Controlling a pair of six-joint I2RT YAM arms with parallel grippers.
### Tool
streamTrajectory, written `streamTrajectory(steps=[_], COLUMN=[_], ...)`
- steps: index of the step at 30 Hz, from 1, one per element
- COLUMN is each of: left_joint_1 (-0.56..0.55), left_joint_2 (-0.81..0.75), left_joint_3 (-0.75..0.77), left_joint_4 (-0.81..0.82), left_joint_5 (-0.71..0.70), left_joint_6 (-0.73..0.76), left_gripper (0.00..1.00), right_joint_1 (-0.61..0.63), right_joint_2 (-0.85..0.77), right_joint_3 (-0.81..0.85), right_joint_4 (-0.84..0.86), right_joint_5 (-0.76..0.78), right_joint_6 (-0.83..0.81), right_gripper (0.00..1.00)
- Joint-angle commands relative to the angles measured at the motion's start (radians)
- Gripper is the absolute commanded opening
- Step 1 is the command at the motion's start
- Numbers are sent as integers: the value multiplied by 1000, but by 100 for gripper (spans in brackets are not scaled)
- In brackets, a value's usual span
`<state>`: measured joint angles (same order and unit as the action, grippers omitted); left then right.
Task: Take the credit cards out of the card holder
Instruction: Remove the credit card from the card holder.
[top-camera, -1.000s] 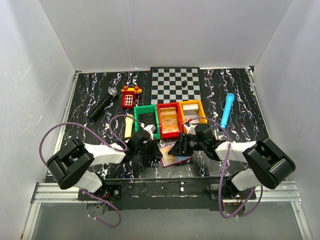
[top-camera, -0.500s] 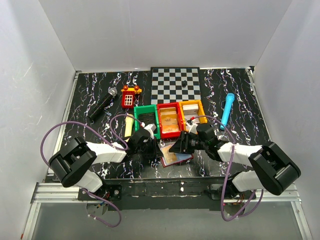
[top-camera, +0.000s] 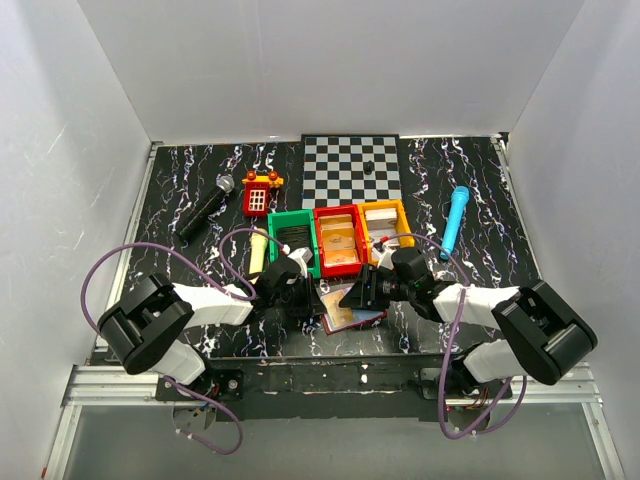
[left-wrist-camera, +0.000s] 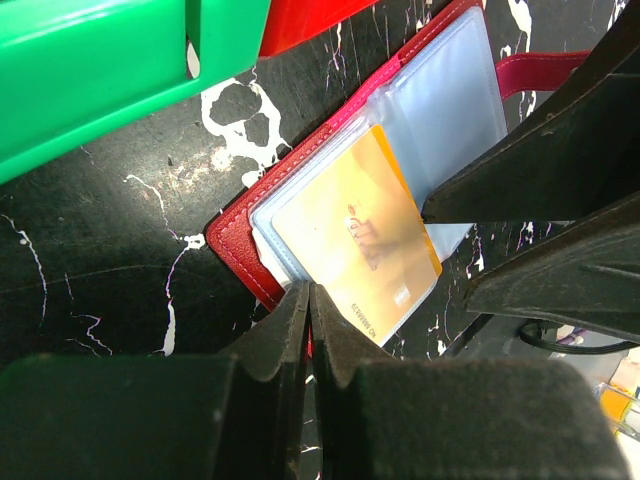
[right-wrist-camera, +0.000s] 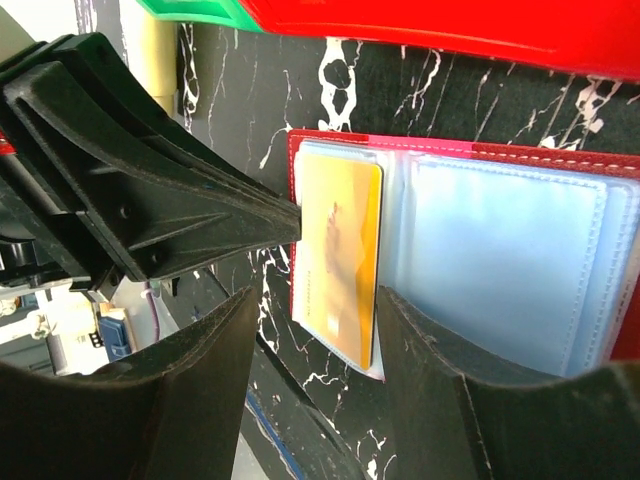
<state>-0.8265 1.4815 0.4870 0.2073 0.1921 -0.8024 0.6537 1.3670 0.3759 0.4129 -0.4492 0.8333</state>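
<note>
Two black two-finger grippers meet low in the middle of the overhead view, tips turned toward each other. The left gripper (top-camera: 312, 298) is fully closed, with no gap seen between its fingers. In its own wrist view the joined fingertips (left-wrist-camera: 300, 305) are set against the near edge of a tan-orange plastic credit card (left-wrist-camera: 350, 235). Whether that edge is pinched cannot be told. The right gripper (top-camera: 352, 295) is held well apart and nothing is gripped by it. In its wrist view its fingers (right-wrist-camera: 180, 390) rise from the bottom of the frame on either side of the card.

Between the grippers, a small dark-red wallet-like card holder (top-camera: 355, 318) lies open and flat on the black, white-veined marbled table (top-camera: 180, 170), its pale bluish plastic sleeves (right-wrist-camera: 500, 260) turned upward. The orange card is seen at the sleeve nearest the left gripper, one corner reaching past the holder's red edge. A short red tab (left-wrist-camera: 540, 70) shows at the upper right of the left wrist view.

Just beyond the holder, three plastic bins are lined up side by side: green (top-camera: 272, 238), red (top-camera: 340, 270) and yellow-orange (top-camera: 405, 225). A cream cylinder (top-camera: 258, 252) lies left of the green bin. Farther up the frame a black microphone (top-camera: 207, 208), a red-and-yellow toy (top-camera: 260, 192), a blue pen-shaped tube (top-camera: 455, 220) and a black-and-white chequered board (top-camera: 352, 170) are seen.
</note>
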Motion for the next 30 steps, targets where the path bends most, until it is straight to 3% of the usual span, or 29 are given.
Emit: streamTrajectory(steps=[1,11,30], left_joint_1=[6,7,7], left_joint_2=[26,25,46], left_joint_3=[-13,-18,-25], left_joint_4=[-51,-45,-16], left_joint_5=[-37,-33,-17], left_joint_6=[34,34,32], left_gripper=[3,3,2], right_joint_1=[-5,-5,-5], right_joint_2=[29,34,121], right_joint_3=[15,-5,-58], right_joint_4=[26,92,397], right_joint_5=[-34,-68,-200], right_joint_6=[-10,9,115], right_gripper=[59,59,57])
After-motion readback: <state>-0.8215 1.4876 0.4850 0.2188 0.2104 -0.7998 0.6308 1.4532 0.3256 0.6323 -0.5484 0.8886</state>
